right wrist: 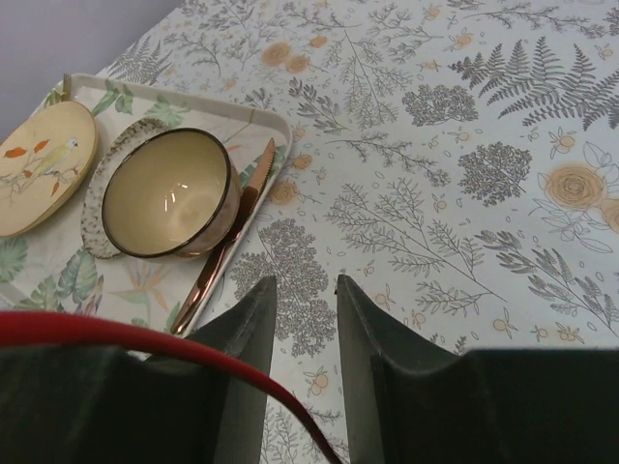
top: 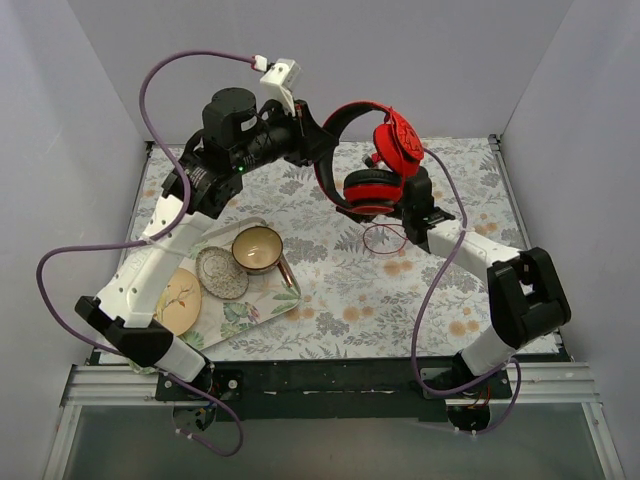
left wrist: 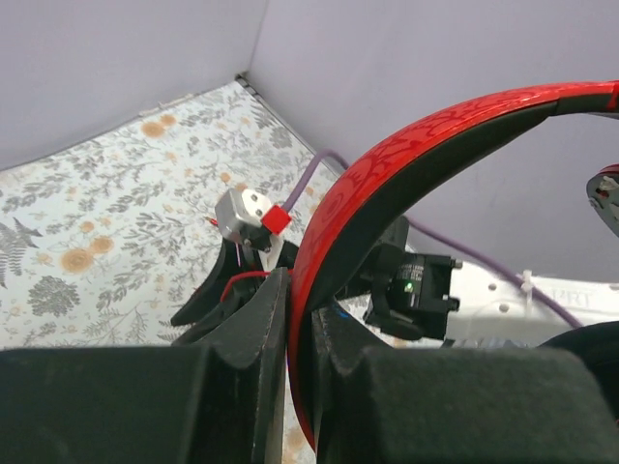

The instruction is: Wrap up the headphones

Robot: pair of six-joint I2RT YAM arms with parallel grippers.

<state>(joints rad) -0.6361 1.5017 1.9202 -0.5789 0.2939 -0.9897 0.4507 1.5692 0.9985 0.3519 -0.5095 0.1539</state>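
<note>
1. Your left claw (left wrist: 302, 295) is closed tight on the headphones (top: 370, 187). Its two fingers (left wrist: 256, 333) press the flat sides of the red headband (left wrist: 406, 155), and no gap shows between them and the band.
2. Out from that grip, the headband curves up and away from the left claw against the grey wall. The ear cups sit at the far end of the arc, on the side toward your right arm. One shows its patterned red face and the other its black pad.
3. Your right claw (right wrist: 305, 285) is parted by only a narrow slot. The floral counter (right wrist: 464, 193) shows through the slot, and nothing sits between the fingertips.
4. The thin red cable (right wrist: 145, 333) crosses close to the right wrist camera. It passes over the base of the finger nearer the tray and runs down toward the root of the slot. You cannot tell whether it touches that finger.
5. In the top view the right claw is tucked just under the lower ear cup and is mostly hidden by it. A loop of the cable lies just beside it, over the counter.
6. Ahead of the right claw and off to one side stands a leaf-printed tray (right wrist: 222, 106).
   - A cream bowl (right wrist: 164, 193) stands beside a speckled plate (right wrist: 126, 140).
   - A copper-coloured utensil (right wrist: 237, 232) lies along the tray edge nearest the claw.
   - A round bird-painted plate (right wrist: 44, 164) lies on the bowl's far side.
</note>
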